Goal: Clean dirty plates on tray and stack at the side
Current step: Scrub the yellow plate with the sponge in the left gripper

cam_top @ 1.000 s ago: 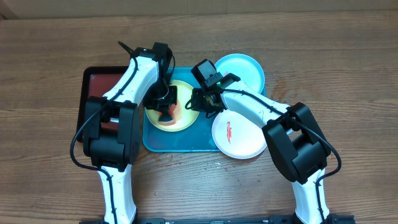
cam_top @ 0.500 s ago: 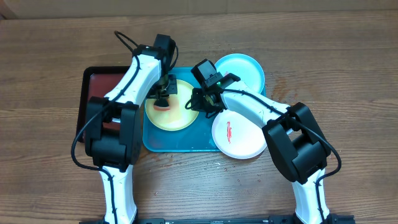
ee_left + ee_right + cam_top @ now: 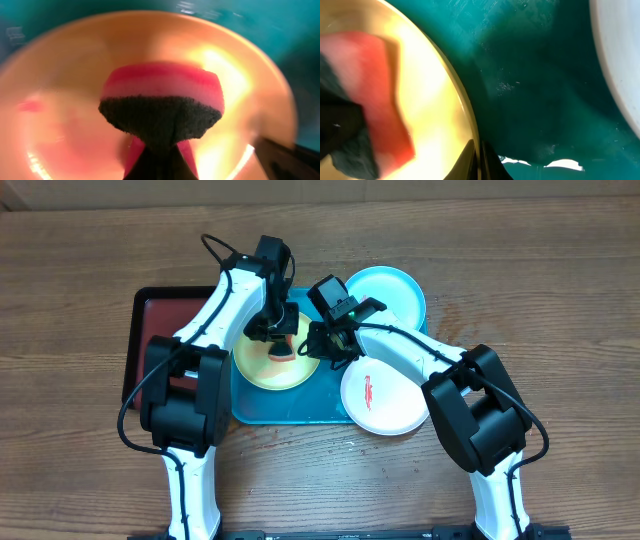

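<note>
A wooden table (image 3: 560, 270), seen from above, carries a large turquoise-blue rectangular plastic tray (image 3: 290, 408) with a raised rim. On the tray's left half lies a round, shallow yellow-green plastic plate (image 3: 252, 368).

The left gripper (image 3: 279, 338) reaches over this plate, its fingers clamped on a pink foam sponge (image 3: 281, 352) with a dark scouring face. The left wrist view shows the sponge (image 3: 162, 102) pinched at its base, the dark face toward the camera, with the plate (image 3: 240, 75) filling the background. Whether the sponge touches the plate cannot be told.

The right gripper (image 3: 322, 348) is closed narrowly on the plate's right rim. In its wrist view, the right gripper (image 3: 479, 161) pinches the rim's edge, with bare tray (image 3: 530, 80) beside it.

A round light blue plastic plate (image 3: 390, 290) sits at the tray's far right corner. A round white plastic plate (image 3: 385, 402) with a red smear overhangs the near right corner. A smaller black tray with red inside (image 3: 145, 320) lies just left of the turquoise tray.
</note>
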